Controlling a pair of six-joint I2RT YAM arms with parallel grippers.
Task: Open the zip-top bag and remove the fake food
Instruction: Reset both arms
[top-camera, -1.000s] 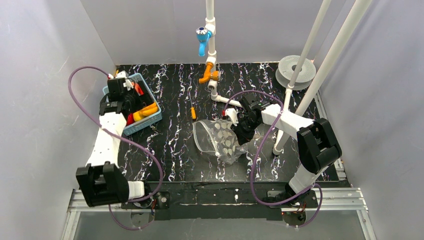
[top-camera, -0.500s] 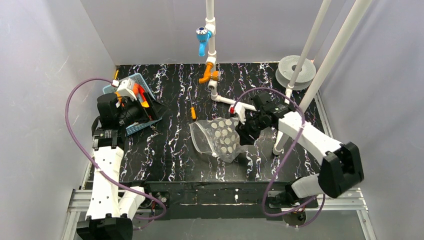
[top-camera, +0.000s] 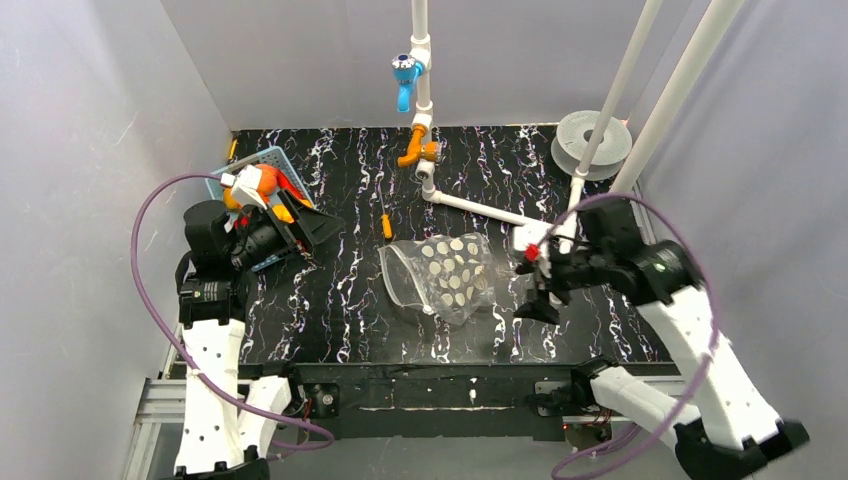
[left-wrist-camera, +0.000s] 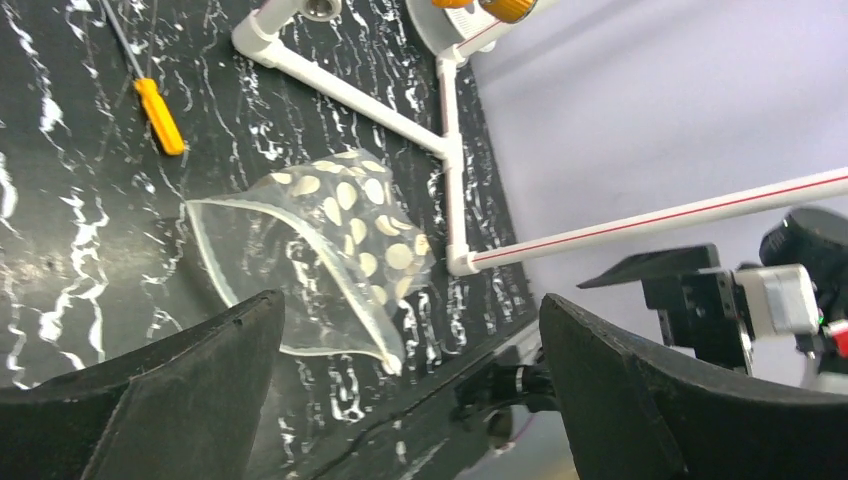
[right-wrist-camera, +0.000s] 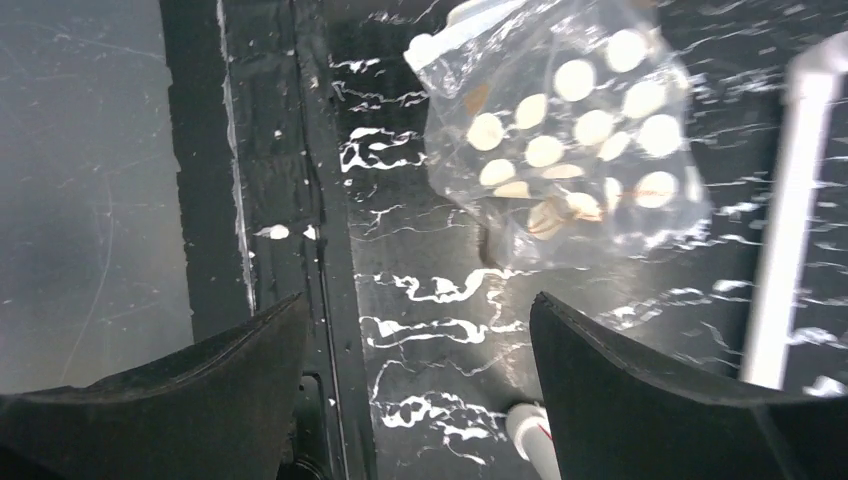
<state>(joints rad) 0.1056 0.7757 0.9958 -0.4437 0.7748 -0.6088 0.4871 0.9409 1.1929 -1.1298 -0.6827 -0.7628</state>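
- Left gripper: spread wide with nothing in it, hanging over the basket at the far left
- Food: it's in that basket. You can count three pieces for sure (a round orange, a red bit, a yellow bit), the arm hides the rest, so no total from me
- Screwdriver: one, lying on its own just left of the bag, nothing to do with the job
- Bag: one, slumped on the table in the middle, between the two arms and touched by neither. Both wrist views show clear plastic and dots with no fruit shapes inside, so I'd call it emptied
- Right gripper: also wide and empty, up off the table just right of the bag
- My read: you're at the tail end, unloading looks done. Next move is just a check that nothing small is stuck in a fold of the bag, and if so, park both arms without snagging that plastic
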